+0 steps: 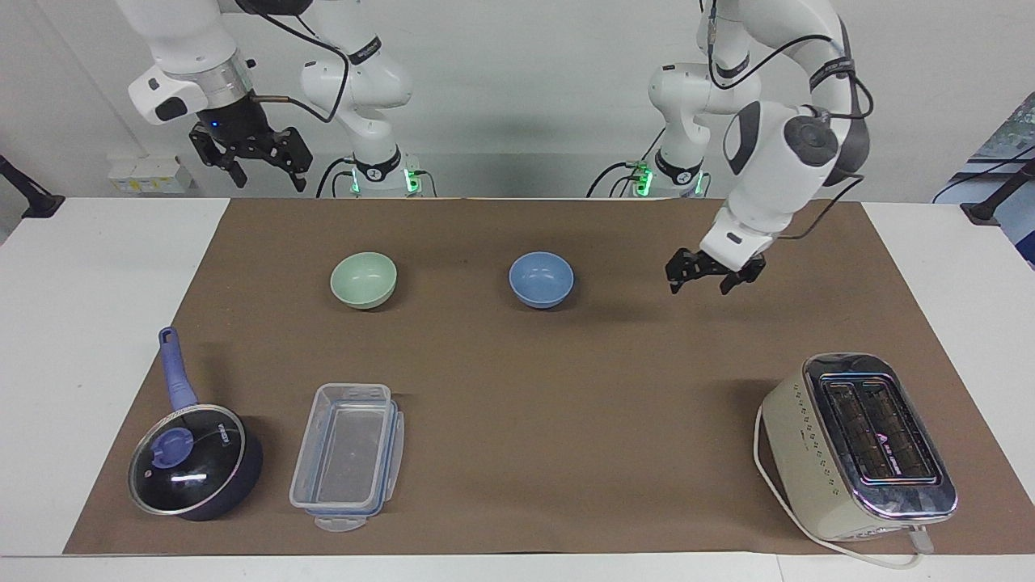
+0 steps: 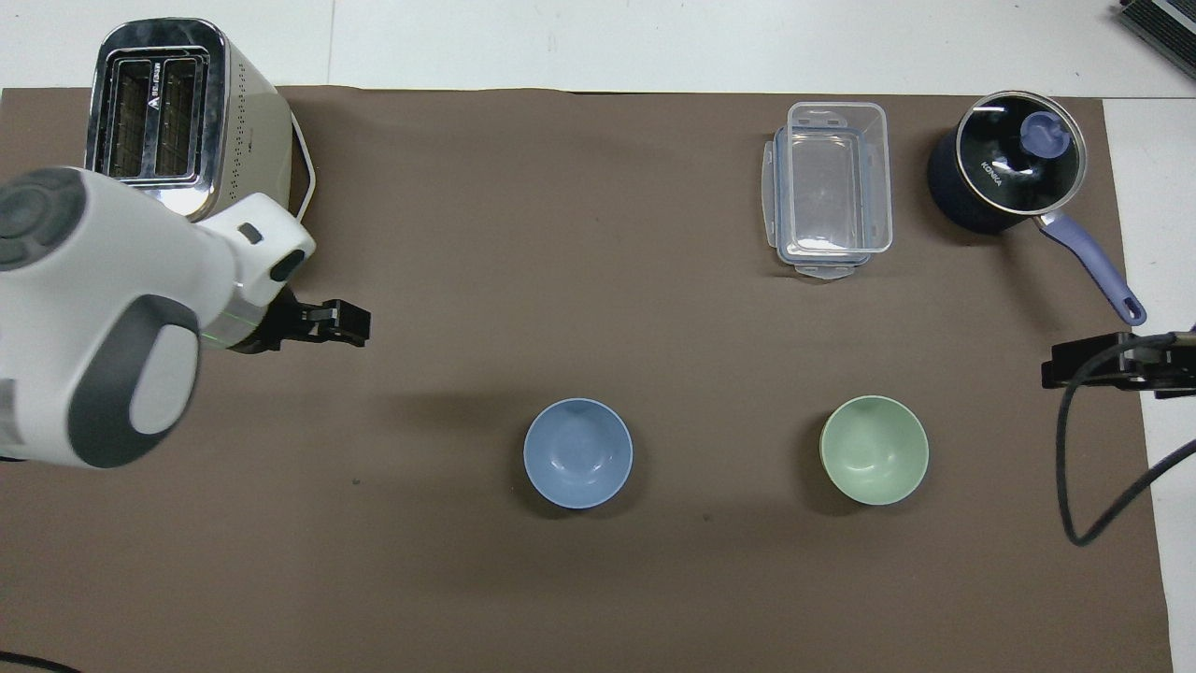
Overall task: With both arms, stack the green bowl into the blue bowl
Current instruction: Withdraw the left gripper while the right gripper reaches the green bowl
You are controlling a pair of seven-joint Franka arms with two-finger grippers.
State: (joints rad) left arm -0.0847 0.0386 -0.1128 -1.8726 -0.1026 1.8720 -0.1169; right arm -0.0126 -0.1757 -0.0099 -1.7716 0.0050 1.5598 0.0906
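green bowl (image 1: pixel 364 280), blue bowl (image 1: pixel 541 279): set apart on surface; left pincer (image 1: pixel 711 281), right pincer (image 1: pixel 252 162): raised, released.

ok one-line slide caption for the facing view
Small pale green bowl and small periwinkle-blue bowl sit apart on brown mat; both pincers, left and right, open and empty.

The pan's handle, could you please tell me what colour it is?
The handle is periwinkle blue, matching the lid knob; the facing view shows it best.
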